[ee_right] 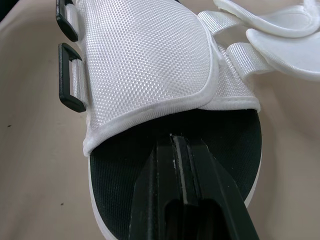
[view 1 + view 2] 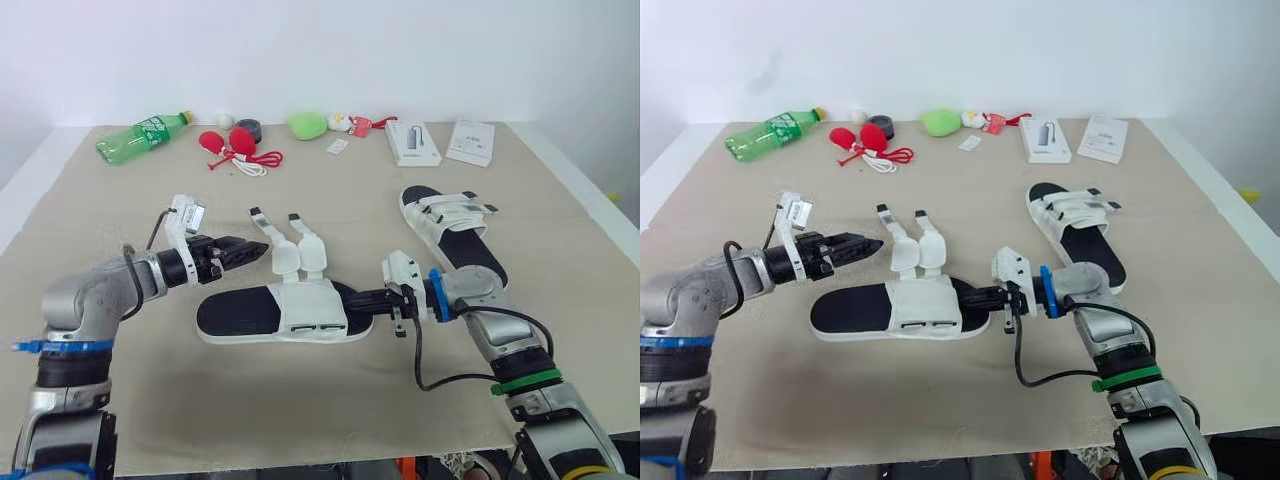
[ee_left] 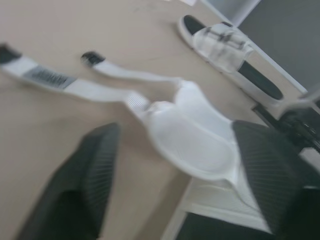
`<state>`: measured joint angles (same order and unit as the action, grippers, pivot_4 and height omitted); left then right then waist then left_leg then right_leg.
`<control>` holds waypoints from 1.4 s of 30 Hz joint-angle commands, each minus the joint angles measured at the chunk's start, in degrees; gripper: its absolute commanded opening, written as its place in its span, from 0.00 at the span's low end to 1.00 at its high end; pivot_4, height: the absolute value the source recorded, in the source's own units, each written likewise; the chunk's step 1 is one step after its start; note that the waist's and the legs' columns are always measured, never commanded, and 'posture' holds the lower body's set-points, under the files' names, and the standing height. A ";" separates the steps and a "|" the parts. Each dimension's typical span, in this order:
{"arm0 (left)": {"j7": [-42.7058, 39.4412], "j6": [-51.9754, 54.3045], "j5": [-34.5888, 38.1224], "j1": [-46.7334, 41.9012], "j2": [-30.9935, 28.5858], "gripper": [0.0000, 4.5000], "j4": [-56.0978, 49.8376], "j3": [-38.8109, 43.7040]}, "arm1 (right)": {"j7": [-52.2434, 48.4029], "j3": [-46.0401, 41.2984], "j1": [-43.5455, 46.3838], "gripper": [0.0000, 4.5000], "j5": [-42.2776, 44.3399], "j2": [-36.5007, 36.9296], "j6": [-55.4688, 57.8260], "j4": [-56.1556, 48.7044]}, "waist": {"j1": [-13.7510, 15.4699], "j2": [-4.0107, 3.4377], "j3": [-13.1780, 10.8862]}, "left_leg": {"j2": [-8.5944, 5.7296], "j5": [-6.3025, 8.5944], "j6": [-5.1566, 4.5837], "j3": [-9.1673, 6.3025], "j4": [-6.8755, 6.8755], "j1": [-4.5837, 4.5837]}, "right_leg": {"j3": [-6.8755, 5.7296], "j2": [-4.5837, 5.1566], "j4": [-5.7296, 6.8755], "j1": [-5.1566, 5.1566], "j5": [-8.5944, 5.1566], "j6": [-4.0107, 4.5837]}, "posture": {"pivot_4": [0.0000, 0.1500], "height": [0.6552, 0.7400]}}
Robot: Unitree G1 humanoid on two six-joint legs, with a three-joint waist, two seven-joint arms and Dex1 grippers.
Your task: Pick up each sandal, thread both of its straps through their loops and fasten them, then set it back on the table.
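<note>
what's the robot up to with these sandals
It is working on the white-strapped, black-soled sandal lying on the beige table. The right gripper, shut, presses on its footbed from one end, while the left gripper, open, reaches at the two unfastened straps. A second matching sandal lies farther back.

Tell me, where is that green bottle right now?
In the left eye view the green bottle lies on its side near the far left corner of the table, beside the red items.
</note>
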<state>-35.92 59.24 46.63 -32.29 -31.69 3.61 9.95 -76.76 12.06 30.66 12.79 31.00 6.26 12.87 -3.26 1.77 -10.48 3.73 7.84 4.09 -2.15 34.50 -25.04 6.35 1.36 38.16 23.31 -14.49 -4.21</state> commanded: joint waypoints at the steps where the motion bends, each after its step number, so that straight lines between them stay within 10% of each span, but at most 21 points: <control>1: 0.95 4.15 1.15 -3.84 1.37 0.97 5.15 1.71 | 0.53 0.45 0.96 0.00 -0.86 -0.15 -0.66 0.16 | -0.06 0.00 0.00 | 0.00 -0.01 0.01 0.00 0.00 0.00 | 0.00 0.00 0.00 -0.01 0.01 -0.01 | 1.00 1.00; 25: 1.73 -5.81 -6.90 -28.51 13.10 0.97 54.01 9.40 | 2.03 -0.12 -0.04 0.00 0.41 1.45 2.18 -5.58 | 0.20 0.00 0.00 | -0.08 -0.07 0.14 -0.19 -0.07 -0.10 | -0.08 -0.01 -0.02 0.00 0.01 -0.09 | 1.00 1.00; 36: -2.93 -18.08 -14.88 -31.77 13.71 0.01 60.46 8.10 | 2.37 -0.10 -0.96 0.00 0.48 2.18 2.92 -7.10 | 0.33 0.00 0.00 | -0.09 -0.08 0.17 -0.21 -0.10 -0.12 | -0.09 0.00 -0.03 0.00 0.00 -0.10 | 1.00 1.00; 42: -13.17 -32.92 -23.40 -26.71 13.75 0.01 45.31 -1.73 | 2.28 0.04 -1.21 0.00 0.50 2.26 2.89 -7.31 | 0.31 0.00 -0.01 | -0.09 -0.10 0.20 -0.20 -0.12 -0.13 | -0.09 0.00 -0.04 0.02 0.00 -0.10 | 1.00 1.00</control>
<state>-45.80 31.56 25.39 -59.17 -17.36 55.78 10.49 -74.56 12.76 29.52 12.74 32.67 9.17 7.71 -2.95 1.77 -10.49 3.64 7.73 4.33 -2.36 34.36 -25.18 6.26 1.37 38.12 23.32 -14.49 -4.30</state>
